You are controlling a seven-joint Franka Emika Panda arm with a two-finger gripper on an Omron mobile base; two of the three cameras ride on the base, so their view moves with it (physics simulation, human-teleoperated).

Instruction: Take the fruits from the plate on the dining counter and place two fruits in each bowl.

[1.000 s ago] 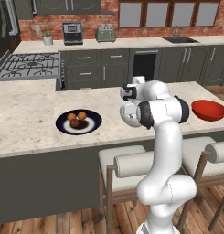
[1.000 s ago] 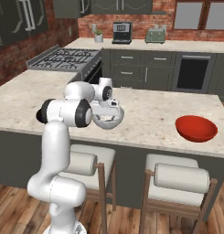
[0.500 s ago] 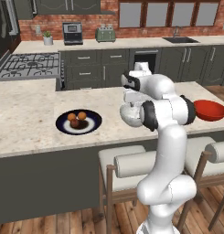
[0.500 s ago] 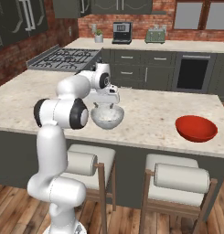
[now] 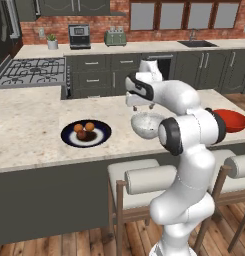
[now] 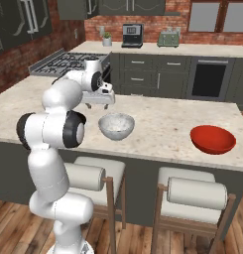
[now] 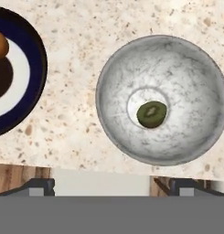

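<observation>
We see a dull green round fruit [image 7: 152, 114] lying in the mottled grey-white bowl [image 7: 186, 68]. Our two-finger gripper [image 6: 99, 101] hovers above it, its fingers spread apart and holding nothing.

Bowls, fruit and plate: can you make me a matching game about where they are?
Things:
1. green fruit
2. orange fruit
3. red bowl
4. gripper

Places:
A. on the dark plate
B. above the counter, near the grey bowl
C. inside the grey bowl
D. sitting with nothing in it, far from the plate

Pairs: 1-C, 2-A, 3-D, 4-B
</observation>
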